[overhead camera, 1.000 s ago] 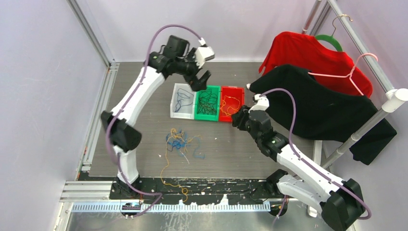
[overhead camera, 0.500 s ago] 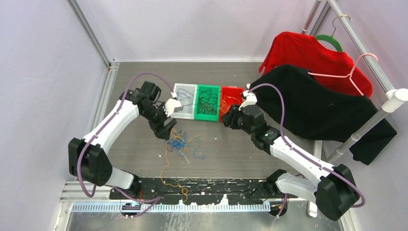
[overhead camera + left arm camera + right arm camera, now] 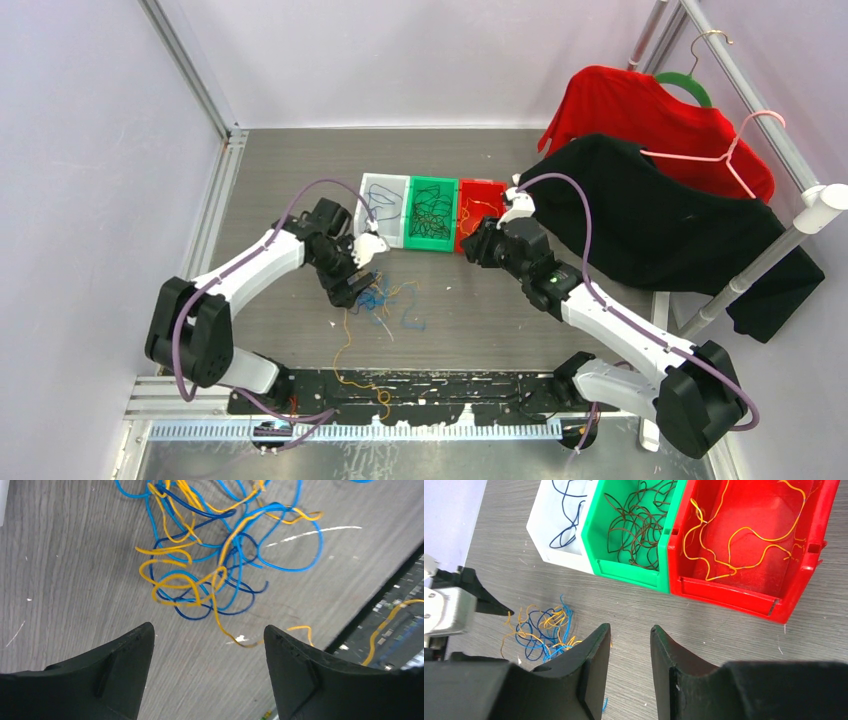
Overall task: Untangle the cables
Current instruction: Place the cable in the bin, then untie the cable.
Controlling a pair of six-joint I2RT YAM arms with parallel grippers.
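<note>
A tangle of blue and orange-yellow cables [image 3: 385, 298] lies on the grey table in front of the bins. My left gripper [image 3: 352, 285] hangs low at the tangle's left edge. In the left wrist view the cables [image 3: 210, 565] lie just beyond the open left gripper [image 3: 207, 627], and nothing is between its fingers. My right gripper [image 3: 472, 245] hovers in front of the red bin. Seen from its own wrist, the right gripper [image 3: 630, 626] has a narrow gap and holds nothing. The tangle [image 3: 541, 630] lies to its left.
Three bins stand in a row: white [image 3: 561, 560] with dark blue cable, green [image 3: 624, 575] with dark cables, red [image 3: 724, 592] with orange ones. One orange cable [image 3: 345, 350] trails to the near edge. Black [image 3: 680, 220] and red shirts hang on a rack at right.
My left arm swung down from above the bins to the tangle's left edge, its jaws a little less wide. The right gripper moved slightly toward the red bin and its jaws narrowed.
</note>
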